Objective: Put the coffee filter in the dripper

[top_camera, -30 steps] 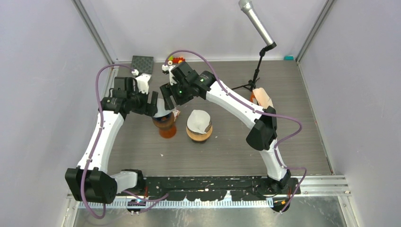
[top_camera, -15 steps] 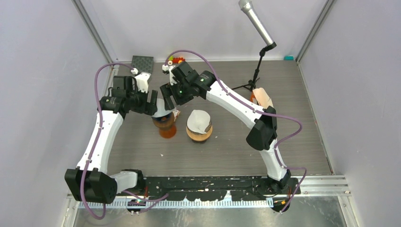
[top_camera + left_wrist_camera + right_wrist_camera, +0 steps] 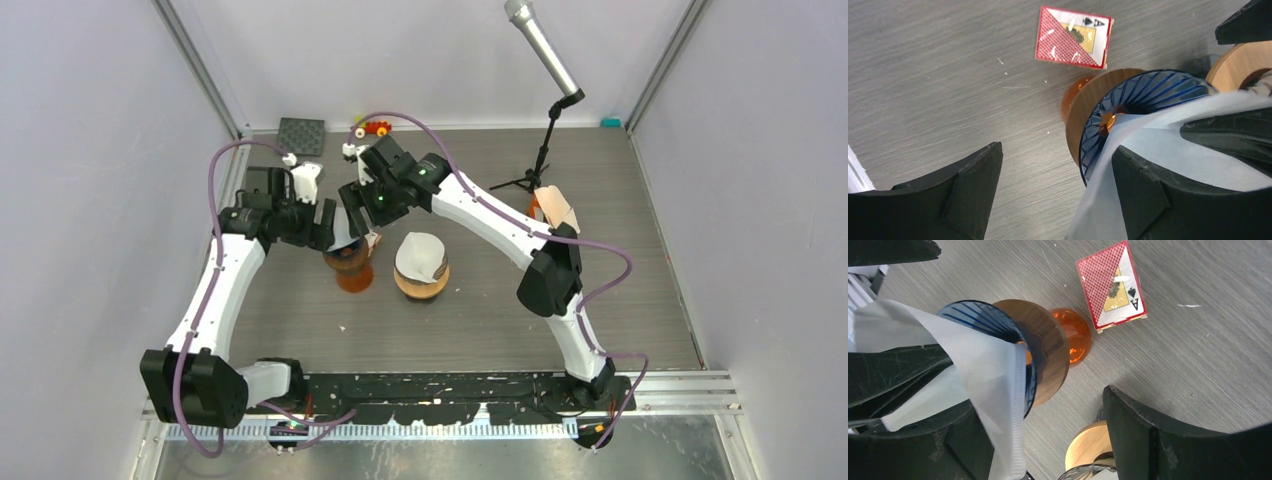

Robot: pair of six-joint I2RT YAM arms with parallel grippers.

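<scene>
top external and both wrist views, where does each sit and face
Top external: above, behind the bases, looking down at the table; left arm and right arm show.
Left wrist: on the left arm, looking past the open left gripper at the blue dripper.
Right wrist: on the right arm, facing that dripper from the opposite side past the open right gripper.
Shared: both wrist views show the coffee filter and playing-card box.

Card box [image 3: 1111, 286]: letter A, spade sign.
</scene>
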